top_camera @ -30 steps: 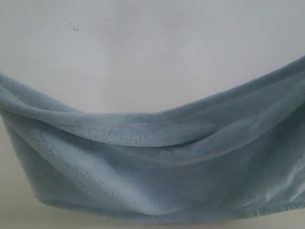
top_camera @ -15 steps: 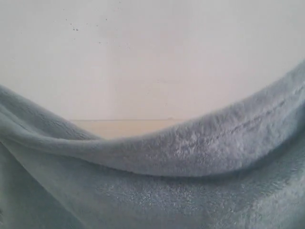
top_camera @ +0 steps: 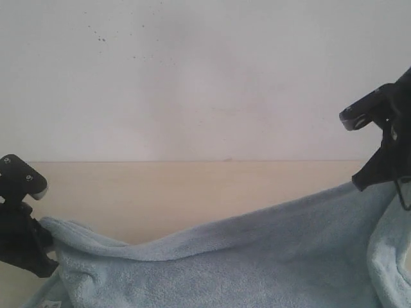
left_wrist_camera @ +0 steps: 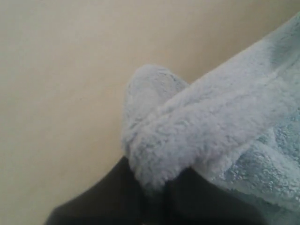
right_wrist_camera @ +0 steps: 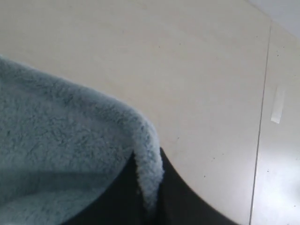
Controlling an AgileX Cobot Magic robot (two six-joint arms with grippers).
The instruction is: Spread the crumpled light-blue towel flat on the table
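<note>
White wall (top_camera: 205,77) behind pale beige wood-look table (top_camera: 192,192). Over table sagged large light-blue fluffy terry towel (top_camera: 257,263), ends pinched by left gripper (top_camera: 40,234) and right gripper (top_camera: 377,178). Judged soft, limp, light; hemmed corners best hold.

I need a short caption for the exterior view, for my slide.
The left gripper and right gripper hold the towel stretched between them over the table.

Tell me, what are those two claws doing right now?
Left gripper shut on towel corner; right gripper shut on opposite end. Towel strung between them, sagging over the table, not flat. Nothing in the way.
</note>
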